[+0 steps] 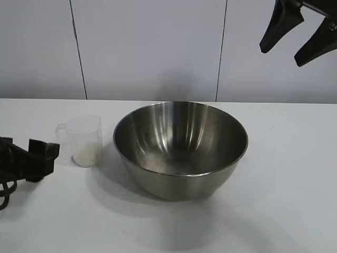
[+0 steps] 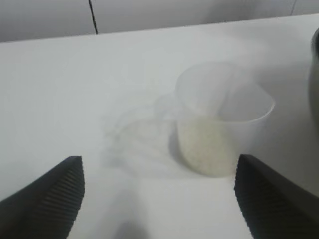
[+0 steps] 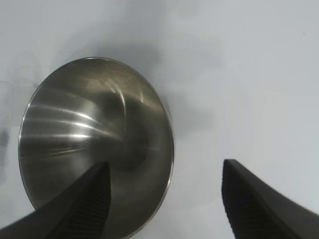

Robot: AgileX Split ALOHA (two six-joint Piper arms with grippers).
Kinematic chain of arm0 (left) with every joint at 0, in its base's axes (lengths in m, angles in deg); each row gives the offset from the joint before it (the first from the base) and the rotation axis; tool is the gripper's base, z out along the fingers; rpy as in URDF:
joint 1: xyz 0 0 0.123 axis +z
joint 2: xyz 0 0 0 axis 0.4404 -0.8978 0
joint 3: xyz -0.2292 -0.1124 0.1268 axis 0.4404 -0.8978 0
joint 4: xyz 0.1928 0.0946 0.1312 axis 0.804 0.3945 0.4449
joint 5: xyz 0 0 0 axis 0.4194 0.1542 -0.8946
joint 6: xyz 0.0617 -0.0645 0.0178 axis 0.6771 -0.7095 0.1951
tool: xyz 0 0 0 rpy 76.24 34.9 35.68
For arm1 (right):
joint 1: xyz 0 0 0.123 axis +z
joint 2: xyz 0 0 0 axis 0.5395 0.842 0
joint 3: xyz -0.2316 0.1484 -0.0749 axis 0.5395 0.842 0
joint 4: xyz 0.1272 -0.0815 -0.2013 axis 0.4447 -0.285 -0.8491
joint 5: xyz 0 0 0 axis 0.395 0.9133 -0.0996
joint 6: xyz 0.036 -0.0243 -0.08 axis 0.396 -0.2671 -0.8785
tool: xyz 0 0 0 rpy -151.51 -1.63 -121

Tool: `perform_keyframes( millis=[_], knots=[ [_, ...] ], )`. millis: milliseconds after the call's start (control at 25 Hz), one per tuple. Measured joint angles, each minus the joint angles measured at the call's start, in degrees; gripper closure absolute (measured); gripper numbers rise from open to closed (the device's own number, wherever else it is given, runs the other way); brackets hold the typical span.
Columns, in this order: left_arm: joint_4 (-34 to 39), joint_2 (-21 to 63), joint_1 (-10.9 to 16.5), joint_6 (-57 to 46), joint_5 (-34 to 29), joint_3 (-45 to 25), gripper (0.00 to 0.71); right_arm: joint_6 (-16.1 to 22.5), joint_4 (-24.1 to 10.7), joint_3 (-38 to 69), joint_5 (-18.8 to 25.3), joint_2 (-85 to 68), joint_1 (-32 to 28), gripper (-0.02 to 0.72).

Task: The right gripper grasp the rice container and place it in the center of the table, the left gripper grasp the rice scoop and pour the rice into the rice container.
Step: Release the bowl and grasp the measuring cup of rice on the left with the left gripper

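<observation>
The rice container point(image 1: 180, 149), a shiny steel bowl, stands empty in the middle of the table point(image 1: 284, 200); it also shows in the right wrist view point(image 3: 94, 144). The rice scoop point(image 1: 84, 140), a frosted plastic cup with rice point(image 1: 87, 155) in its bottom, stands just left of the bowl, handle to the left. My left gripper point(image 1: 42, 158) is low at the table's left edge, open and empty, a little short of the scoop point(image 2: 219, 119). My right gripper point(image 1: 289, 50) is open and empty, high above the table at the upper right.
A grey panelled wall point(image 1: 158, 47) runs behind the table. The bowl's edge point(image 2: 315, 69) shows beside the scoop in the left wrist view.
</observation>
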Motion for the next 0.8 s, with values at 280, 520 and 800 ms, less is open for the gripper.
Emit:
perform_keyframes(
  millis=[280,520,800],
  knots=[
    [0.15,-1.56,2.71,-0.17,0.72,2.81,0.116,0.00,-0.04,0.00,-0.24,0.00,0.00,0.261],
    [2.24,-4.12,3.03,-0.76,0.77,6.20,0.116,0.00,-0.06,0.00,-0.47,0.00,0.00,0.261],
    [1.77,-7.75,3.07,-1.13,0.77,10.60,0.116,0.00,-0.22,0.00,-0.58,0.00,0.00,0.261]
  ],
)
